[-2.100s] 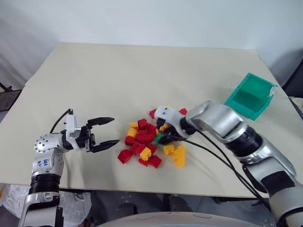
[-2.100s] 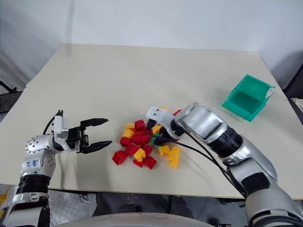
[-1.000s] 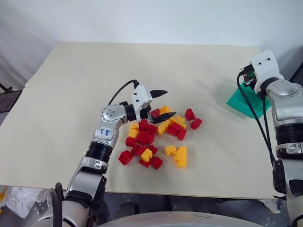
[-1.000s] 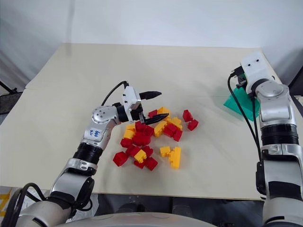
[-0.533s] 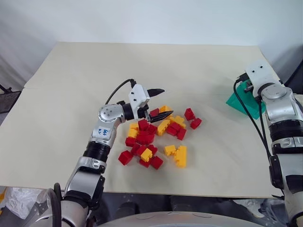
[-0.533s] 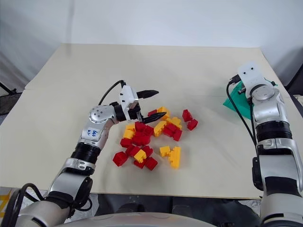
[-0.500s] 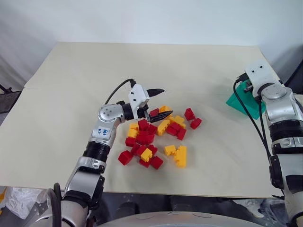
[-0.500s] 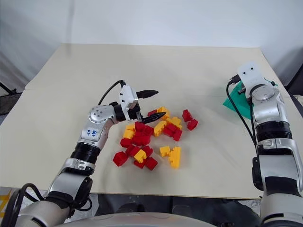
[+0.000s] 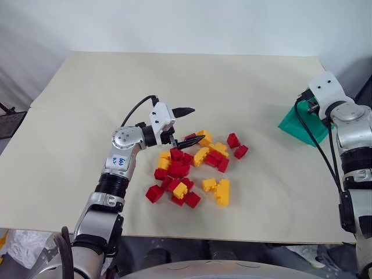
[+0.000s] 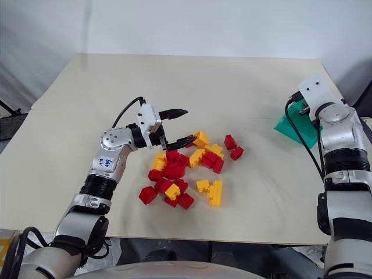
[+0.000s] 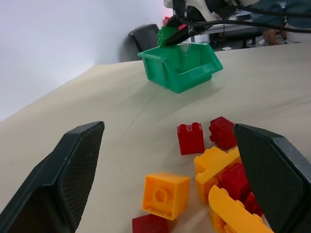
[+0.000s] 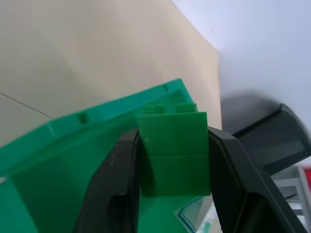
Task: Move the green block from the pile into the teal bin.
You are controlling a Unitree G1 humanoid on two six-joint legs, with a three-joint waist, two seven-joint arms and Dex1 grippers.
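I have a pale beige table [image 9: 174,81] taking up most of the head views, running from the lower edge up to a plain white wall [image 9: 174,23] across the top of the frame. A thin seam crosses the tabletop at the left. At the far right edge there is a dark chair [image 12: 277,131] behind the table's corner, and at the far left a dark frame stands past the table's edge.

The teal bin [image 9: 299,125] sits at the right of the frame, close to the table's right edge, partly covered by my right arm. The pile [image 9: 195,168] of red and yellow bricks is spread out at centre frame, well apart from the bin.

My left gripper [image 9: 187,125] sits just left of centre, at the upper left fringe of the pile, fingers spread wide with nothing between them; in its wrist view the fingers [image 11: 63,174] stand at either side of the frame with loose bricks beyond them.

My right gripper [image 12: 173,160] is over the bin, clamped on the green block [image 12: 174,145]: both fingers press its sides, studs pointing away from the wrist. The block hangs above the bin's open top, just over its far end, not resting in it. The left wrist view shows it too, at the bin's rim in the upper middle.
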